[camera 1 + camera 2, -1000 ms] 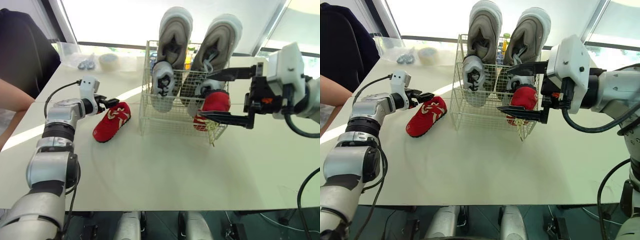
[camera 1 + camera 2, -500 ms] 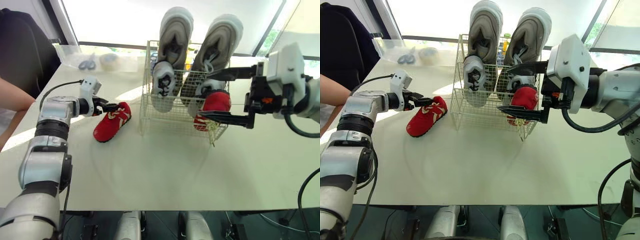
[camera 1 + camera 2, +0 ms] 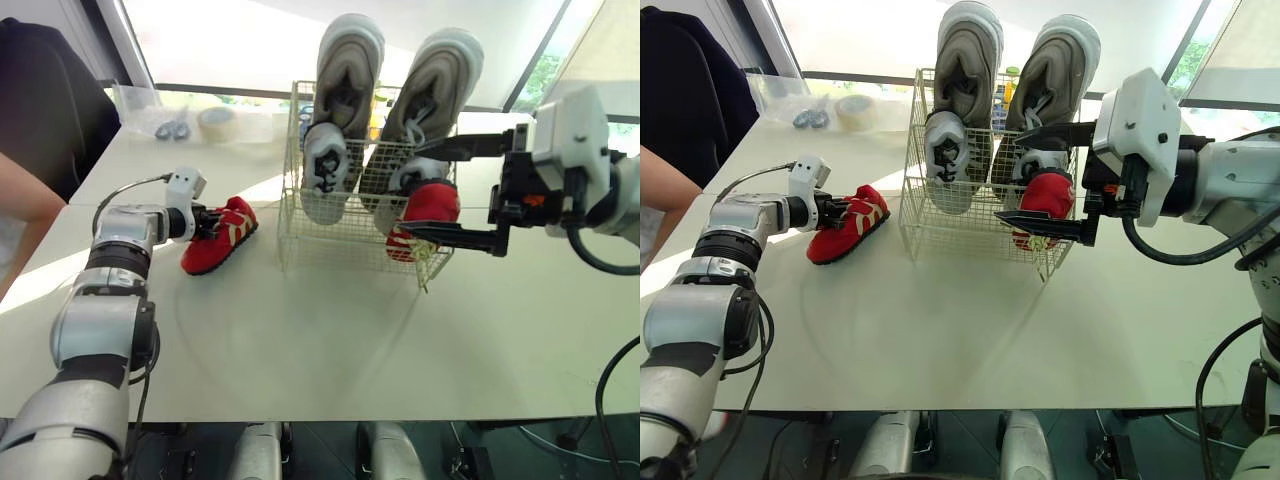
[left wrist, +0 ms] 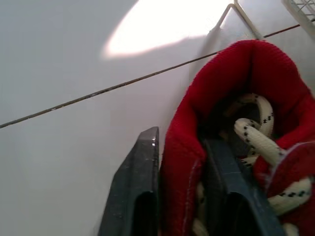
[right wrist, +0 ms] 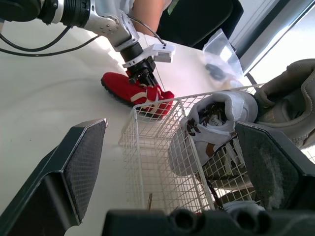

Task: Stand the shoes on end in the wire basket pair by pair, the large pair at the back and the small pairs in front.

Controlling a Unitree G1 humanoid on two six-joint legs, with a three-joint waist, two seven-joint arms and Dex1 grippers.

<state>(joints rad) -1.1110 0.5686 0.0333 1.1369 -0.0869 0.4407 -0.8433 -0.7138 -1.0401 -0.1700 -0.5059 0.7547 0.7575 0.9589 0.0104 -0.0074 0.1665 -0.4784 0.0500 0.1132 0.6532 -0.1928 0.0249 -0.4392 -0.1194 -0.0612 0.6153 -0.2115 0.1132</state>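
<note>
A small red shoe (image 3: 215, 236) with white laces lies on the white table, left of the wire basket (image 3: 340, 250). My left gripper (image 3: 205, 222) is shut on the red shoe's collar (image 4: 236, 73), one finger (image 4: 138, 187) outside and one inside. In the basket two large grey shoes (image 3: 345, 70) stand on end at the back. Two small white shoes (image 3: 325, 165) and a second red shoe (image 3: 430, 205) stand in front. My right gripper (image 3: 408, 190) is wide open at the basket's right front corner, holding nothing.
A clear bag with scissors (image 3: 175, 125) and a tape roll (image 3: 217, 120) lie at the table's back left. A person's arm (image 3: 20, 200) rests at the left edge. Bare tabletop stretches in front of the basket.
My left gripper has closed on the red shoe's collar, and the shoe has shifted slightly left with it. The right arm has not moved.
</note>
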